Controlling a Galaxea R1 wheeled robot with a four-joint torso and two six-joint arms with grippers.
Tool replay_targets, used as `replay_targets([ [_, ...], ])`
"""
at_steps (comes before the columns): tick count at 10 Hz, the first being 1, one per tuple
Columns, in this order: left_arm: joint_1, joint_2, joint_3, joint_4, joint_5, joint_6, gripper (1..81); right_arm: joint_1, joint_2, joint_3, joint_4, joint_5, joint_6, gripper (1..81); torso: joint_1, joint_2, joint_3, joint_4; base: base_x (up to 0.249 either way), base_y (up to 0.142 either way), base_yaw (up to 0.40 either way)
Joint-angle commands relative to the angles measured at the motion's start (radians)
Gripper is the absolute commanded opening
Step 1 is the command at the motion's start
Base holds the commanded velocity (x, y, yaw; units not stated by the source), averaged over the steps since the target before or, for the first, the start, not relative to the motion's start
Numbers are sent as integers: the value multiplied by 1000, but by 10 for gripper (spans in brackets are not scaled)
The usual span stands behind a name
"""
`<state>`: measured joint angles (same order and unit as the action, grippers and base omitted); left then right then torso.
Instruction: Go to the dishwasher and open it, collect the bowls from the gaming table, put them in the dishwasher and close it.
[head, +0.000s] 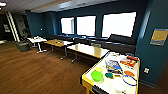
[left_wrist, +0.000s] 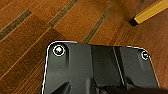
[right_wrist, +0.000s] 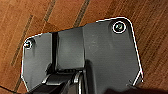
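Here the head view faces a lounge with dark blue walls (head: 37, 22) and three bright windows (head: 86, 25). The gaming table (head: 87, 79), yellow-edged with a pale top surface, stands at the lower right of that view, close to the robot. Several bowls and dishes rest on it:

- a bright green bowl (head: 96, 75) near the table's near left corner;
- a pale yellow dish (head: 98, 69) just beyond the green bowl;
- a small dark green dish (head: 109, 75) beside the green bowl, toward the table's middle;
- an orange dish (head: 129, 73) further to the right;
- a blue-rimmed ring-shaped dish (head: 129, 80) just in front of the orange one;
- a blue item on a clear tray or package (head: 113, 66) near the table's middle, details unclear;
- a red and orange item (head: 128, 61) at the far right end, not identifiable.

Beyond the gaming table, a row of light-topped tables (head: 87, 50) runs along a dark bench seat (head: 117, 42) under the windows. A small white table (head: 37, 40) stands further left. The floor (head: 37, 72) is brown wood-pattern planking.

The left wrist view looks down on the same brown floor, with a yellow-edged bar (left_wrist: 150, 12) in one corner. The right wrist view also looks down on the floor.

Jaw state: it cannot be determined for either gripper.
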<state>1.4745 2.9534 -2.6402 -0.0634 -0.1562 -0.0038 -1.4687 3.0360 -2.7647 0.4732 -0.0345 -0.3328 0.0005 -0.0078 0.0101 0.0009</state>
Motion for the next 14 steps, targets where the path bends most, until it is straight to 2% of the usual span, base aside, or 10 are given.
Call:
replay_targets([
  [1,-59,-5,2,4,43,-2,811,61,-4,1,1,-64,-3,811,0,0,0,0,167,0,0],
  [10,-59,-3,2,4,43,-2,811,61,-4,1,-1,-64,-3,811,0,0,0,0,167,0,0],
  [14,-59,-2,2,2,43,-2,811,60,-4,-1,-1,-64,-3,811,0,0,0,0,181,117,0],
])
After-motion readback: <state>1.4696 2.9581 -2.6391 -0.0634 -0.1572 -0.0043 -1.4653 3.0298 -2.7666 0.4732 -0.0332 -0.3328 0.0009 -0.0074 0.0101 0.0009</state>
